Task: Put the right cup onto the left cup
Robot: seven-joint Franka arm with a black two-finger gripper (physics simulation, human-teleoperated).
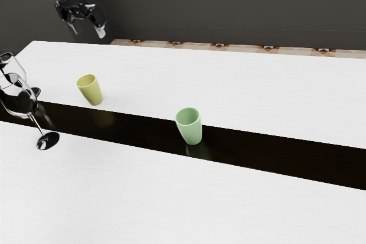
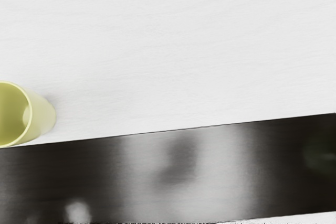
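Seeing the green cup (image 1: pixel 191 131) upright on the dark strip (image 1: pixel 274 152), well apart from the yellow cup (image 1: pixel 92 92) just beside that strip on the white table (image 1: pixel 171 198). Holding the pincer (image 1: pixel 88 32) spread, raised at the exterior view's upper left. Noticing wine glasses (image 1: pixel 48 140) near the exterior view's left edge.

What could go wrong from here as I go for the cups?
The wine glasses stand near the yellow cup, so a wide approach might knock one over. The green cup looks about as wide as the yellow one, so if lowered off-centre, it could catch the rim and tip both.
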